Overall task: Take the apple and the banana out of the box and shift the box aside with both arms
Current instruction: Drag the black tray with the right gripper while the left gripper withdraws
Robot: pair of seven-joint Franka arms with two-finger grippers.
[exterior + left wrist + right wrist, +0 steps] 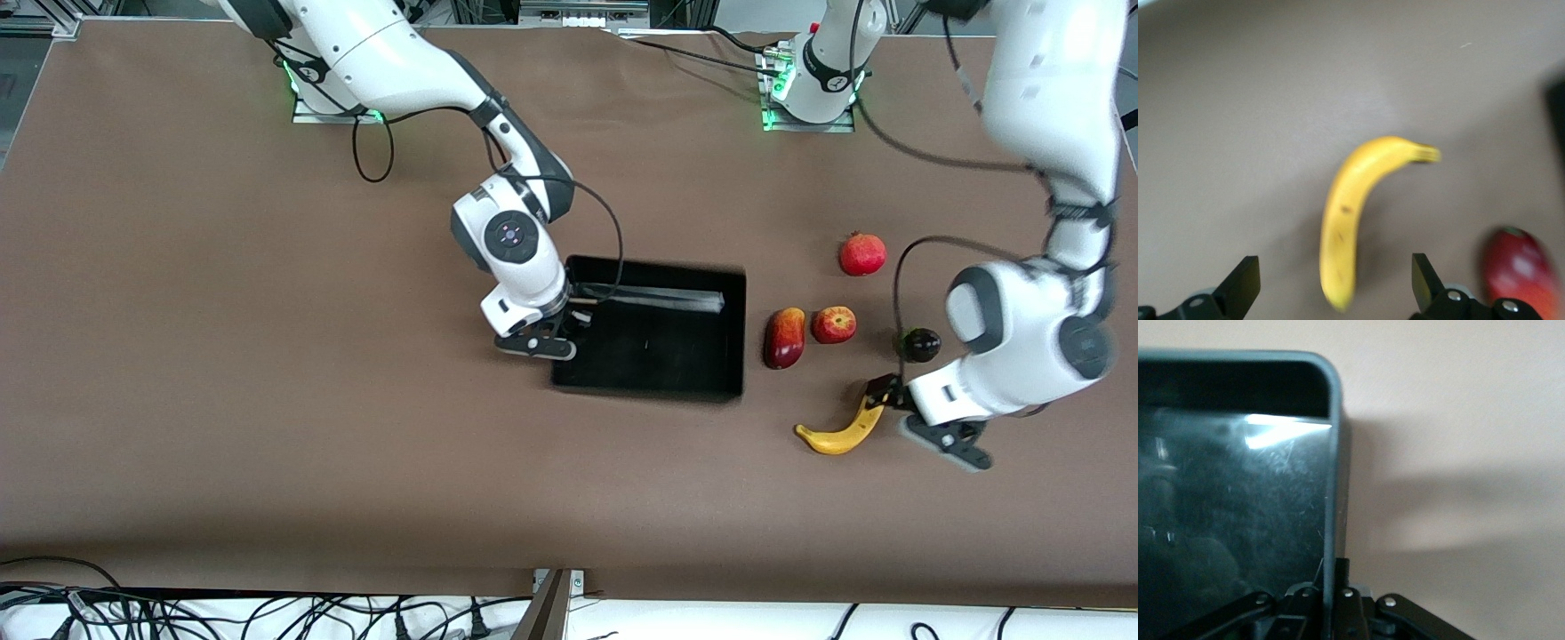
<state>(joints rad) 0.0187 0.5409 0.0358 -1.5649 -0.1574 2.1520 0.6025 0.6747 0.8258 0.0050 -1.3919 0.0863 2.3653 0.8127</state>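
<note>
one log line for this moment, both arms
left gripper: open over banana | right gripper: shut on box wall | apple: on table

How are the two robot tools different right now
The right tool is shut on the black box's wall; the left tool is open, holding nothing. The right sits at the box's edge; the left is over the banana. The right is lower than the left.
</note>
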